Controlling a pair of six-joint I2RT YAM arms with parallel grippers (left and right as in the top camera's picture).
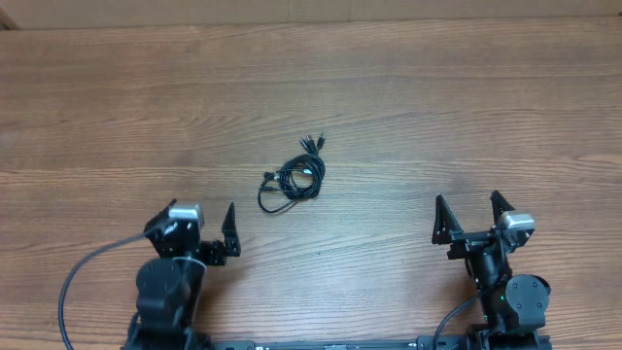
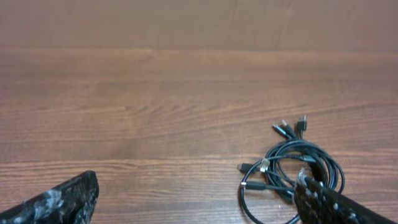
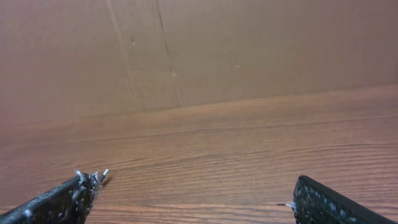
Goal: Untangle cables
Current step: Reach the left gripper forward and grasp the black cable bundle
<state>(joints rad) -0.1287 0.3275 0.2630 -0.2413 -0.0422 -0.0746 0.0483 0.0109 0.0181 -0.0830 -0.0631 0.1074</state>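
Cables (image 1: 294, 175) bunched mid-frame on table (image 1: 437, 97). Left gripper (image 1: 199, 222) lower left, right gripper (image 1: 467, 209) lower right. Both spread, empty.

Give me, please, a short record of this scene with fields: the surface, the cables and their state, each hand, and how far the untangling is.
surface: wooden table
cables: one black bunch, coiled in loops, plug ends sticking out on the far side
left hand: open, empty, not touching the cables, which lie ahead of it and to its right
right hand: open, empty, farther from the cables; its own camera shows only bare wood
untangling: not yet begun
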